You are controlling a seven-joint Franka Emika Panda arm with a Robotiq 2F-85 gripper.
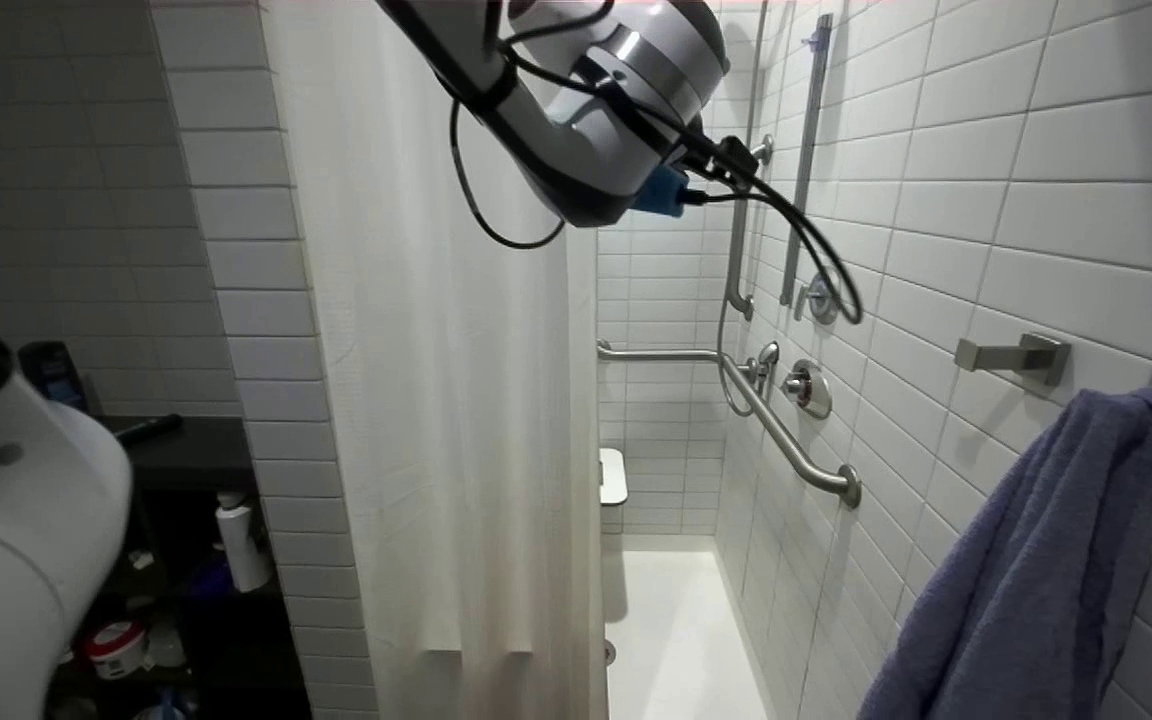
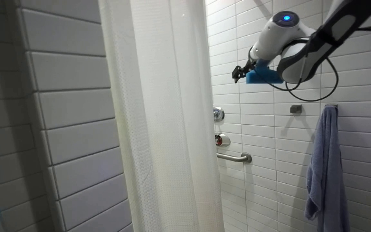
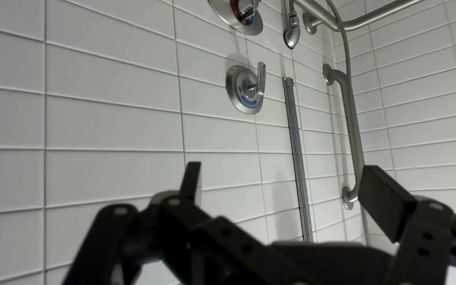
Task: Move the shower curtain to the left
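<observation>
The shower curtain (image 1: 456,420) is a tall off-white sheet with long vertical folds. It hangs on the left side of the shower opening, and it also hangs left of centre in an exterior view (image 2: 172,122). Its top and bottom lie outside the pictures. My gripper (image 3: 281,174) is open, its two black fingers wide apart with only tiled wall and rails behind them. In the exterior views the gripper (image 1: 736,160) is high up to the right of the curtain, and here too the gripper (image 2: 236,74) is apart from it. The curtain does not show in the wrist view.
A grab bar (image 1: 786,435), valve handles (image 1: 808,388) and a vertical rail (image 3: 297,158) are on the tiled wall. A bluish-purple towel (image 2: 326,167) hangs from a hook at the right. A white seat (image 1: 613,477) is behind the curtain. A dark shelf (image 1: 186,450) stands left.
</observation>
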